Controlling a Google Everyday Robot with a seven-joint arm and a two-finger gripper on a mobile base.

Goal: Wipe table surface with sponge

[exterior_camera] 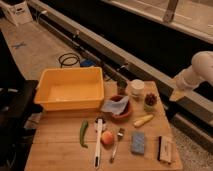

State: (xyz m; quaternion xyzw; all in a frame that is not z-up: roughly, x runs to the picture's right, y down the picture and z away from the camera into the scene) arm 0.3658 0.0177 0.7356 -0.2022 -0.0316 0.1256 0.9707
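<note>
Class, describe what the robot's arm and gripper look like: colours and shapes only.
The arm is white, made of smooth rounded segments. The gripper, at the right beyond the table surface, looks pale tan. No cables or markings show on them.

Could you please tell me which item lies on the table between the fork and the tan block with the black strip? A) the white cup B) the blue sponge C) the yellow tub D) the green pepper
B: the blue sponge lies flat on the table surface between the fork and the tan block. The gripper hangs beyond the table's right edge, well away from it.
</note>
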